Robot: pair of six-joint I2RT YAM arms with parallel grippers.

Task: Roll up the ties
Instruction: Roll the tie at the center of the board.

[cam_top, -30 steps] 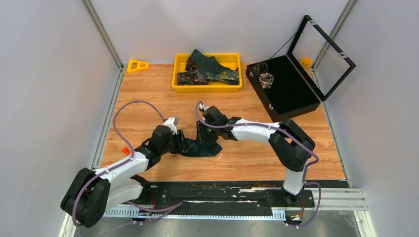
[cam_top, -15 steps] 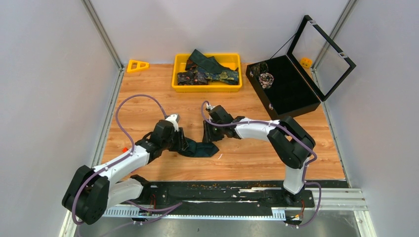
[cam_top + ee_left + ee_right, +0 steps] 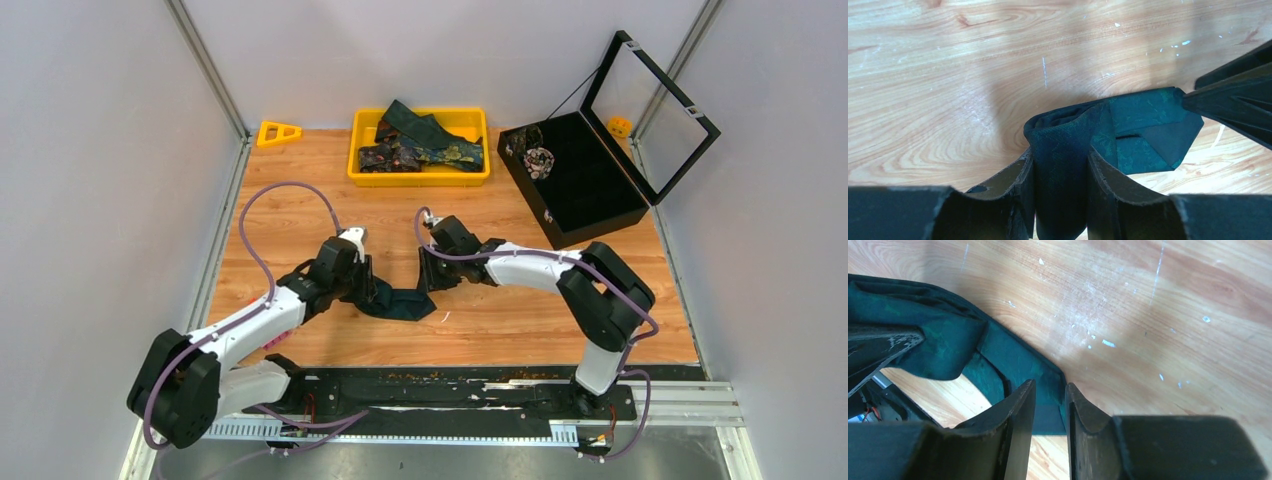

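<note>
A dark teal-green tie (image 3: 408, 303) lies partly bunched on the wooden table between my two grippers. My left gripper (image 3: 368, 287) is shut on a folded, bunched part of it; in the left wrist view the cloth (image 3: 1143, 130) fills the gap of that gripper (image 3: 1060, 167). My right gripper (image 3: 432, 278) is nearly closed on the tie's far edge, near its wide pointed end. In the right wrist view the cloth (image 3: 943, 335) runs between the narrow gap of the right gripper (image 3: 1049, 392). Several more ties (image 3: 425, 145) lie heaped in the tray.
The yellow tray (image 3: 420, 178) stands at the back middle. A black case (image 3: 590, 190) with its clear lid raised stands at the back right, with a rolled patterned tie (image 3: 538, 158) inside. A yellow triangular piece (image 3: 279, 132) lies at the back left.
Both grippers have shifted slightly apart. The tie is drawn out flatter between them than a second ago.
</note>
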